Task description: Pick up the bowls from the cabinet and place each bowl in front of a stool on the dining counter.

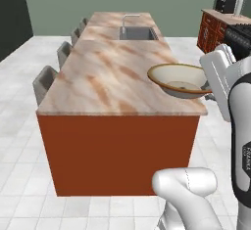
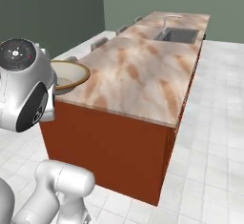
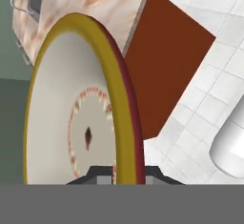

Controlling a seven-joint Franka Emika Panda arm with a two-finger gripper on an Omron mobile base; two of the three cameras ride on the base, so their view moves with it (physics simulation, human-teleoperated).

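A cream bowl (image 1: 179, 79) is clamped by its rim between the closed fingers of the gripper (image 3: 123, 174) and held in the air at the near end of the dining counter (image 1: 112, 72). The stools (image 1: 46, 80) are lined along the counter's far side, across the marble top from the bowl.

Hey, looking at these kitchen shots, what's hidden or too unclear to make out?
- Gripper: left base view, behind the arm; hand view, fingertips half hidden by the bowl rim.
- Stools: left base view, seats and legs behind the dining counter.
- Far-right appliances: left base view, cut by the edge, too small.
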